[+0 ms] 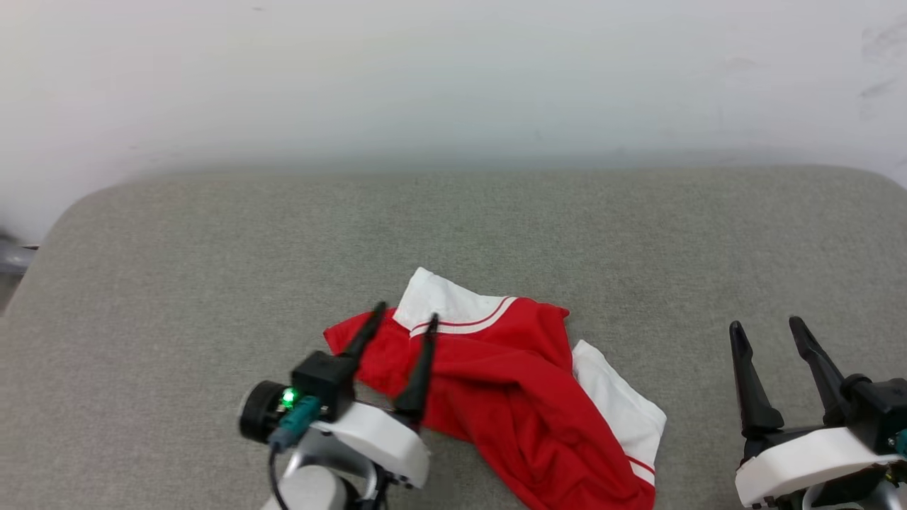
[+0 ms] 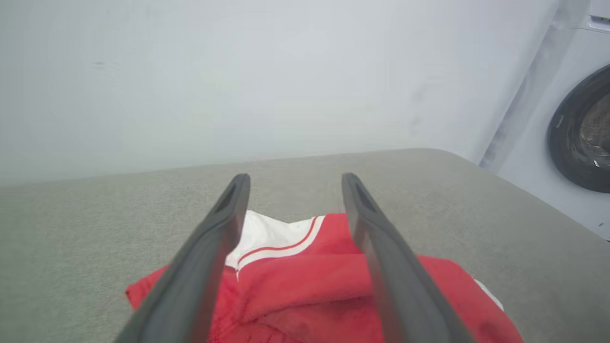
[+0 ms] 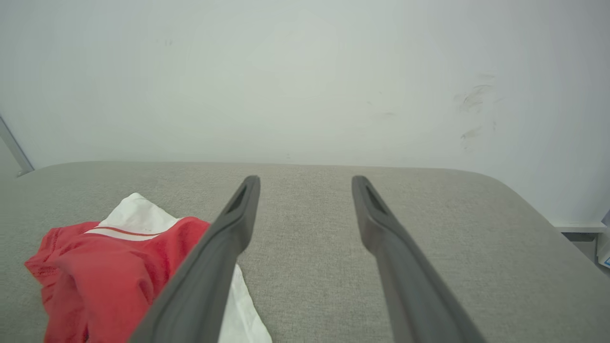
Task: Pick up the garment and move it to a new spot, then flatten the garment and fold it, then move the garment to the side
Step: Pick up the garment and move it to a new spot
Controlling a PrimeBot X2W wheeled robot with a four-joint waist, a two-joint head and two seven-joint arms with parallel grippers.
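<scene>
The garment [image 1: 510, 382], a red T-shirt with white sleeves and red-and-white stripe trim, lies crumpled on the grey padded table [image 1: 212, 269], near its front edge. My left gripper [image 1: 407, 314] hovers over the garment's left part with its two dark fingers spread apart and no cloth between them. In the left wrist view the garment [image 2: 305, 281] lies below and between the fingers of the left gripper [image 2: 291, 177]. My right gripper [image 1: 765, 324] stands open at the lower right, to the right of the garment and off it. The right wrist view has the garment [image 3: 105, 267] at its lower left.
A pale wall [image 1: 453, 78] runs behind the table's far edge. A white washing machine [image 2: 572, 138] with a dark round door stands past the table's right end. Bare grey table surface stretches to the left, right and behind the garment.
</scene>
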